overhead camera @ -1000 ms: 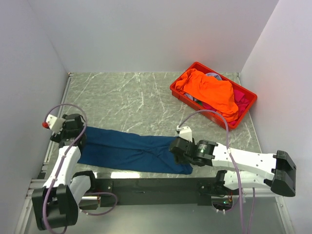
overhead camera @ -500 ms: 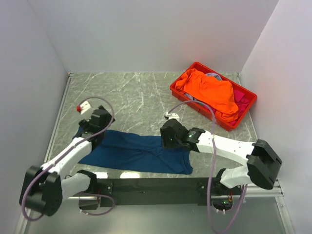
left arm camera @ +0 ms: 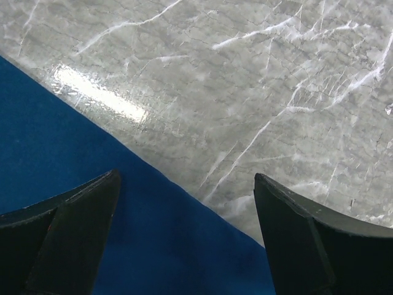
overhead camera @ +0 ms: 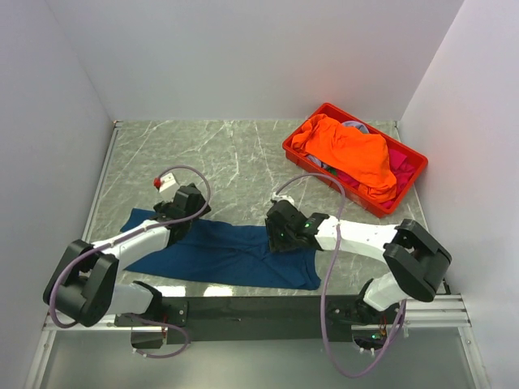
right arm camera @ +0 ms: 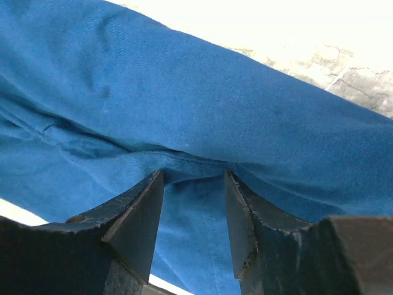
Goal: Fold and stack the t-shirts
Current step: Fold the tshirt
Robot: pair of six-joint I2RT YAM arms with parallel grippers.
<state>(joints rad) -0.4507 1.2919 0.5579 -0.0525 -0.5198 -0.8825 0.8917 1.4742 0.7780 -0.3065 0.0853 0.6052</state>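
**Top external view: grasp stage of a fold on the navy shirt**

Laid out lengthwise along the near side of the table [overhead camera: 227, 162]: navy shirt [overhead camera: 227, 255], well apart from the crate [overhead camera: 302, 158] at the far right. Heaped in that crate: orange shirt [overhead camera: 349, 154], with pink shirt [overhead camera: 401, 166] showing beneath it.

At the shirt's far-left edge: left gripper [overhead camera: 188, 215], jaws wide apart and nothing between them. Seen from the left wrist: left gripper [left arm camera: 185, 175] just over the cloth's edge, that edge running diagonally below, bare marble beyond.

Toward the shirt's right end, in from its far edge: right gripper [overhead camera: 276, 237], low on the cloth. Seen from the right wrist: right gripper [right arm camera: 192, 174] with jaws partly apart, astride a raised ridge of fabric, creases drawn toward the tips. Cannot tell whether truly clamped or only straddling.

Judged early in the task — one shirt flat, more in the crate, nothing stacked.

Called for next:
- dropping the left onto the hem and pinching it
- making sure of the right's hold before any lift
- raising both ends level and together, then carrying the far edge toward the near one

Likely risk: one side slipping, leaving a skewed fold.
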